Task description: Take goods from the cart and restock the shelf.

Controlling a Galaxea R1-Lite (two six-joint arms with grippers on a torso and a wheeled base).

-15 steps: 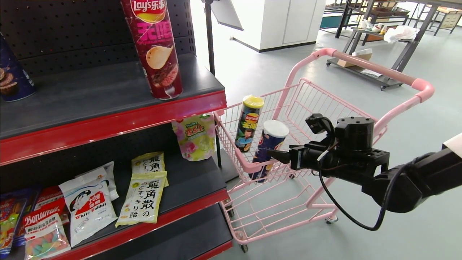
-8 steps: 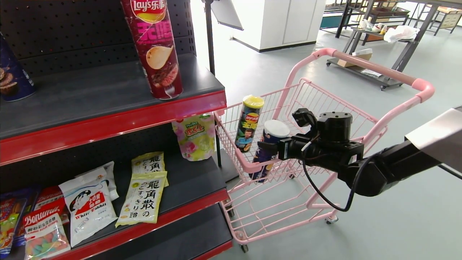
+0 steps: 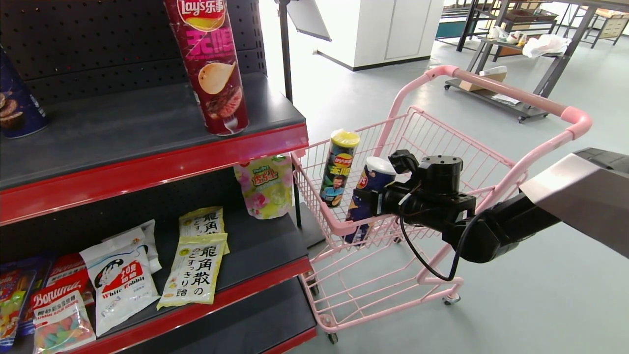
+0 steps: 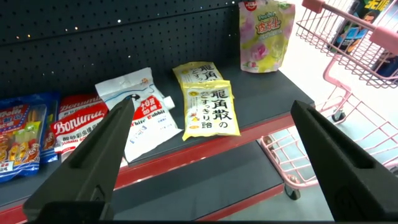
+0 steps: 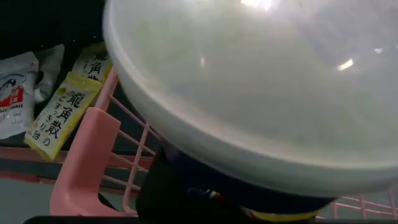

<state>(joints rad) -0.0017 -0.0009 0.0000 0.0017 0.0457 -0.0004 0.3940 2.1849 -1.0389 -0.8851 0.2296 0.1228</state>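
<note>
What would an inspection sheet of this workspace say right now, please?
surface: shelf, dark boards with red edges.
job's things: blue can and yellow can in cart; red can on upper board.
clutter: snack bags flat on lower board.
grippers: right gripper at blue can, grip unclear; left gripper open, facing lower board.
cables: cable hangs looped behind right gripper.
surroundings: racks on grey floor.

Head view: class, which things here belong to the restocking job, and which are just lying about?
Job in hand: pink cart; blue chip can at the right end effector; yellow-lidded chip can; red-edged shelf.

Lying about: red chip can and yellow candy bag, already shelved; white cabinet behind.
</note>
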